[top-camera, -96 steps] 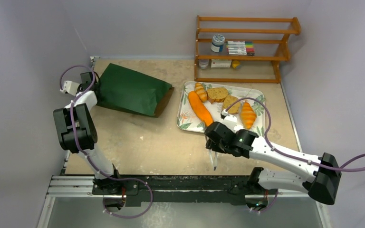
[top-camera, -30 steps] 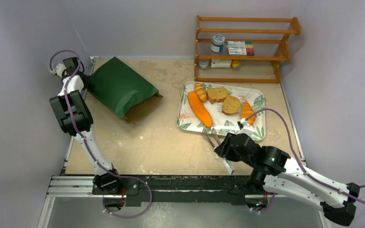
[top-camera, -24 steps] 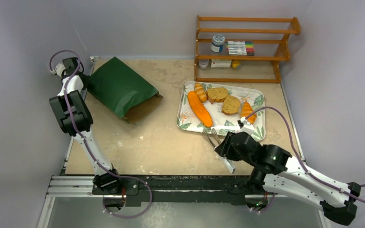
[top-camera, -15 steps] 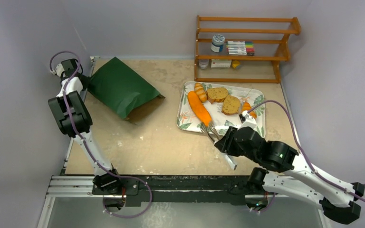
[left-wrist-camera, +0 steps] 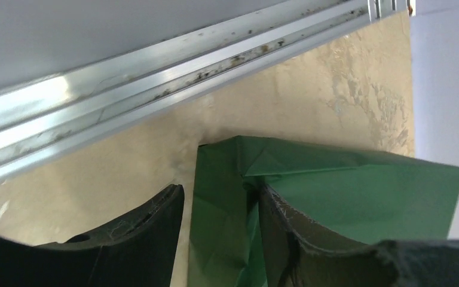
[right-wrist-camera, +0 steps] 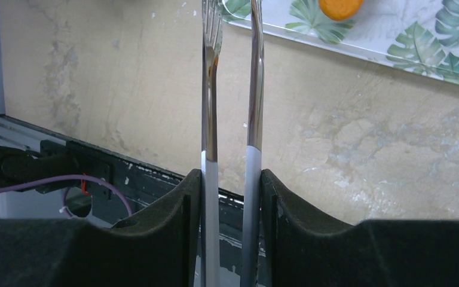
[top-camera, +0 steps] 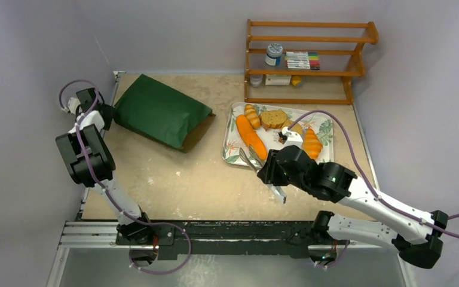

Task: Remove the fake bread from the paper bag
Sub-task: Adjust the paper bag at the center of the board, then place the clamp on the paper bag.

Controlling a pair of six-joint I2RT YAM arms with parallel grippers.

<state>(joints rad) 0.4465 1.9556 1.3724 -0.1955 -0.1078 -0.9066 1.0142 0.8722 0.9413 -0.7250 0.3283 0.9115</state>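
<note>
From above, the left claw point(top-camera: 107, 112) opens at the closed end of the bag point(top-camera: 161, 115). The bag is dark green and lies flat on the table point(top-camera: 173, 179). It stretches away to the claw's right, with its brown-lined mouth at the end farthest from the claw. The right claw point(top-camera: 267, 174) clamps tongs point(top-camera: 251, 161), whose tips reach ahead to the near edge of the tray point(top-camera: 234, 156). The bread point(top-camera: 251, 136) lies on the tray past those tips: a long orange loaf, a ridged roll point(top-camera: 252, 115), a speckled tan slice point(top-camera: 273, 118) and an orange croissant point(top-camera: 311, 143).

At the left wrist, the bag's point(left-wrist-camera: 358, 185) creased green fold lies between the left claw's point(left-wrist-camera: 220, 190) parted black fingers.

At the right wrist, the right claw point(right-wrist-camera: 230, 174) squeezes the white-handled tongs point(right-wrist-camera: 209, 107). An orange bread point(right-wrist-camera: 339, 6) end rests on the leaf-patterned tray point(right-wrist-camera: 430, 54) ahead and to the right.
</note>
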